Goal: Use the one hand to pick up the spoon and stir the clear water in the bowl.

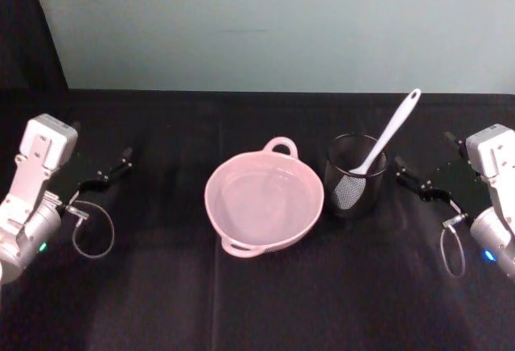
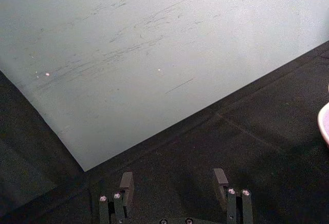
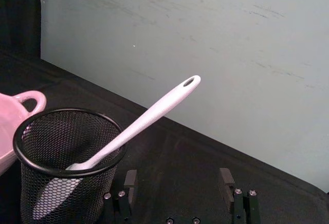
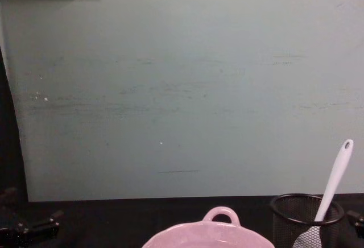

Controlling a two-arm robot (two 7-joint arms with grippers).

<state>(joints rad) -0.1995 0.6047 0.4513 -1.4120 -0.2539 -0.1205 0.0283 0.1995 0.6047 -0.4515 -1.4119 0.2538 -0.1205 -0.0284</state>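
Nothing done yet: spoon point(image 1: 388, 135) stands in the black mesh cup point(image 1: 356, 183), just right of the bowl point(image 1: 211, 198). Right gripper point(image 3: 177, 179) near the cup, jaws wide, empty; left gripper point(image 2: 173, 180) parked far left, also wide. Water point(image 1: 265, 200) probably present — hard to see. Pick-up and stirring are left to do.

We noted white boxy housings on silver-grey cylindrical links: the left arm point(image 1: 36, 182) at nine o'clock, the right arm point(image 1: 492, 190) at three. The left gripper point(image 1: 119, 162) and right gripper point(image 1: 401, 172) were black, their flat fingers point(image 3: 224, 180) fastened with small silver screws point(image 3: 237, 191). A thin grey cable point(image 1: 113, 234) looped beside each wrist.
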